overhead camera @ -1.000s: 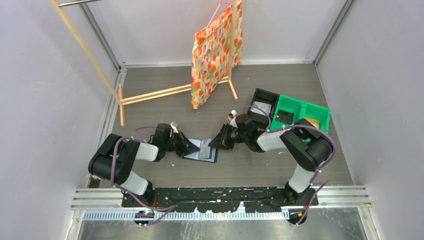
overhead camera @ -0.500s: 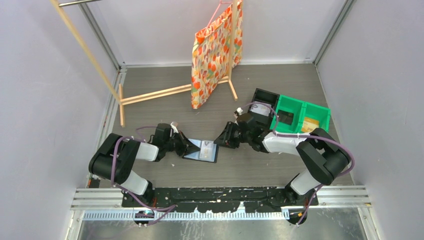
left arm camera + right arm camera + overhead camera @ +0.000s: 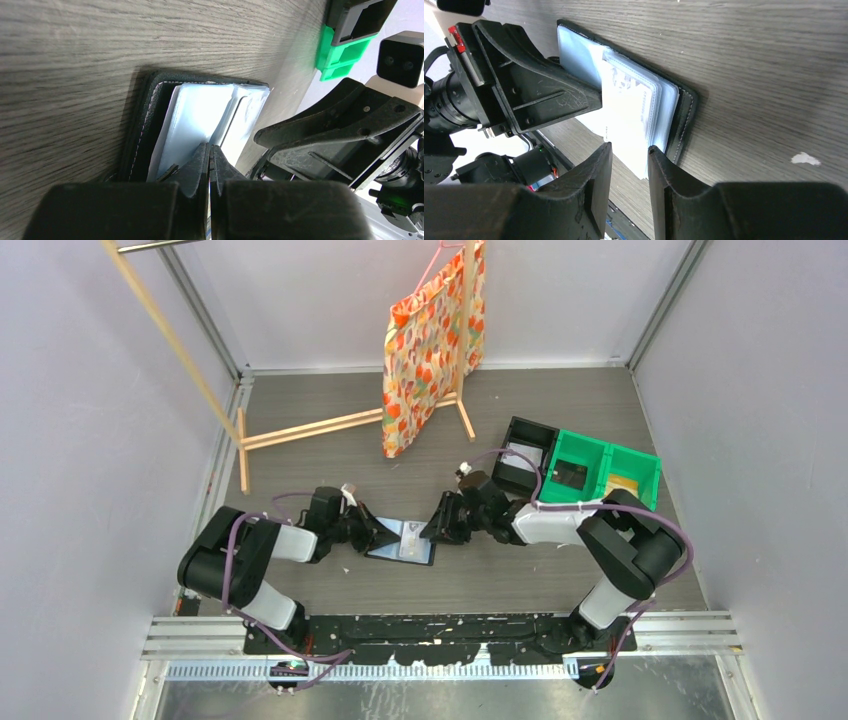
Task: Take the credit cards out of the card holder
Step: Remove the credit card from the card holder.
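Top view: the right pincer [image 3: 433, 528] has edged back in with jaws parting, so I'd call another pull coming; the holder [image 3: 403, 542] lies open at its 8 o'clock. Left wrist: the left pincer [image 3: 209, 151] is clenched, pinning the holder. Right wrist: jaws released and empty, with pale cards [image 3: 631, 107] fanned at 12 o'clock, just past the tips.

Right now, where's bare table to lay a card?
Bare table lies between the card holder and the near rail, and between it and the bag. Crowded: left gripper and right gripper flank the holder; bins farther right.
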Robot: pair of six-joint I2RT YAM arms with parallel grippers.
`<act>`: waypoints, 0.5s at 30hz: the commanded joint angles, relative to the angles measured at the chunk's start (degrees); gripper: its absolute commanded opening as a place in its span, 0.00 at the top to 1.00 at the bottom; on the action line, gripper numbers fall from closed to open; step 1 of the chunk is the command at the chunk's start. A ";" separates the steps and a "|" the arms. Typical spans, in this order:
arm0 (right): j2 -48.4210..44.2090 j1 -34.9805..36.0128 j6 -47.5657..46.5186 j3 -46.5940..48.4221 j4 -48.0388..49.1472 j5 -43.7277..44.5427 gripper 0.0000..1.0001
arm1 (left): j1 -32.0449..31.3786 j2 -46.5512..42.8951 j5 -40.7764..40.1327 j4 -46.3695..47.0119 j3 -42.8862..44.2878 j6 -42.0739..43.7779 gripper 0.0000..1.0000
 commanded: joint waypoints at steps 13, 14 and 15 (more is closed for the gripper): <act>3.23 1.16 -0.56 3.39 1.99 -2.85 0.62 | -0.16 0.66 0.55 1.34 1.12 0.67 1.00; 3.40 1.19 -0.68 3.71 2.00 -3.09 0.63 | -0.20 0.53 0.54 1.24 1.16 0.71 0.99; 3.66 1.27 -0.71 4.04 1.82 -3.30 0.63 | -0.18 0.57 0.58 1.15 1.16 0.79 1.00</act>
